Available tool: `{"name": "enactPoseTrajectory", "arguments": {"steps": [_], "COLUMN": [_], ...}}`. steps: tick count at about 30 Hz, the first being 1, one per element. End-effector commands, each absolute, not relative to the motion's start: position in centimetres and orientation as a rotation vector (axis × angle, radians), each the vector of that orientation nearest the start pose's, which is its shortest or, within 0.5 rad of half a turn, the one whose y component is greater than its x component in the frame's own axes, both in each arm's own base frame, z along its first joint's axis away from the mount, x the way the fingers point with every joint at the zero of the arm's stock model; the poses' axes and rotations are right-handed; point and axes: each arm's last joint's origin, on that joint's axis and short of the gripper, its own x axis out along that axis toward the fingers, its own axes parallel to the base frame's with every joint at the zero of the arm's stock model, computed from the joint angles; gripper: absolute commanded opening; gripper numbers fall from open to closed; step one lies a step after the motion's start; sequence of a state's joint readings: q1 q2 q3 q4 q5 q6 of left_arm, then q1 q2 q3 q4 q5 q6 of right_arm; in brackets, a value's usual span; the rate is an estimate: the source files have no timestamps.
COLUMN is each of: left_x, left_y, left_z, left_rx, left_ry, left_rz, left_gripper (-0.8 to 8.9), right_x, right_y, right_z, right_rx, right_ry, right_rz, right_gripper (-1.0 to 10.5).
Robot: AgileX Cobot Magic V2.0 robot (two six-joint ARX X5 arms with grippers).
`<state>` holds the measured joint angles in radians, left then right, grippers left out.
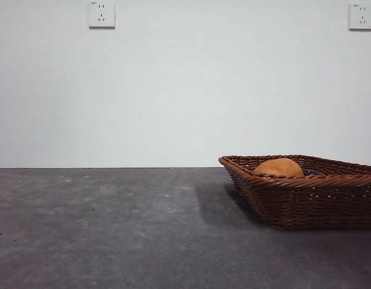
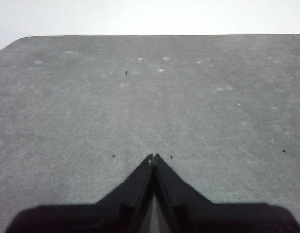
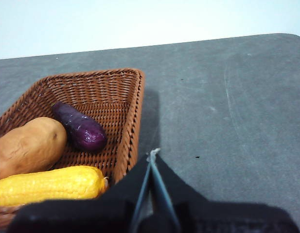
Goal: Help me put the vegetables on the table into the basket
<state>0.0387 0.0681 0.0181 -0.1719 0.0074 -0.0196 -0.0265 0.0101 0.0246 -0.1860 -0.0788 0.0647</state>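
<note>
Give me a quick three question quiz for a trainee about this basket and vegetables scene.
1. True or false: the potato lies inside the basket.
2. Which vegetable lies between the potato and the basket's far wall: A corn, B eggplant, C neither?
3. Fill in: the right gripper hangs over the table, its fingers ____.

Key: 1 true. 2 B. 3 shut.
</note>
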Motion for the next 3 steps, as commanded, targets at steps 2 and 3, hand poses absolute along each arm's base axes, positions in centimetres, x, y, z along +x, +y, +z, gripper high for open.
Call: {"name": "enactPoseTrajectory", "arguments": {"steps": [2, 3], "left_x": [9.89, 9.89], "left_y": [0.39, 0.39], "left_z": [14.49, 14.49], "left_rx": [-0.030, -0.030], "left_ry": [0.226, 0.226], "left_rz": [0.037, 0.037], "left_gripper": [-0.04, -0.04], "right_x": [9.58, 9.58], "right_y": [-0.02, -0.02], "right_z": [15.08, 15.08], "right_rx": [0.084, 0.084], "right_ry": [0.176, 0.175], "right_rz": [0.045, 0.045], "right_gripper": [0.0, 0.0]}}
